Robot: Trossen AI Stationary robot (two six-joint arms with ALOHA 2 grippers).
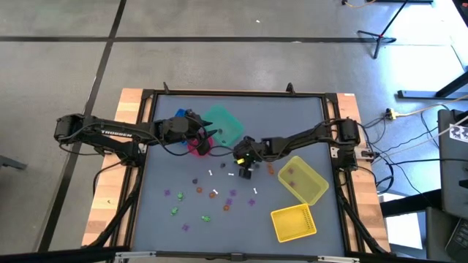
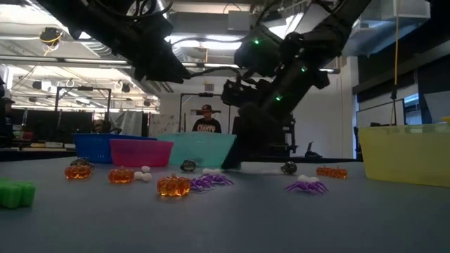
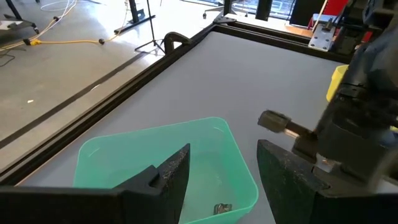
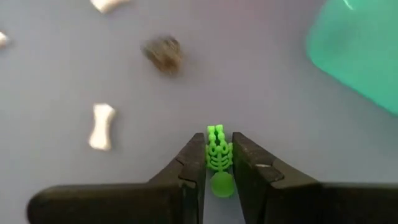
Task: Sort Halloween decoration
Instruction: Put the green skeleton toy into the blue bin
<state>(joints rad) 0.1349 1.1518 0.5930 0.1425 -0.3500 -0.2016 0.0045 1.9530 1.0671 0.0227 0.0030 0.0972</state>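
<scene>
right claw (image 4: 217, 163) around green skeleton (image 4: 217, 154)

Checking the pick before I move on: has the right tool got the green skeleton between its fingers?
Yes. In the right wrist view the right tool is closed on the green skeleton, its fingers pressing both sides.

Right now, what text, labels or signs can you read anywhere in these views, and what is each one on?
"TROSSEN": white lettering along the left arm, just readable from above.
Black-and-white marker pattern at the high view's right edge: no readable words.
Person's shirt in the low view: print too blurred to read.
</scene>
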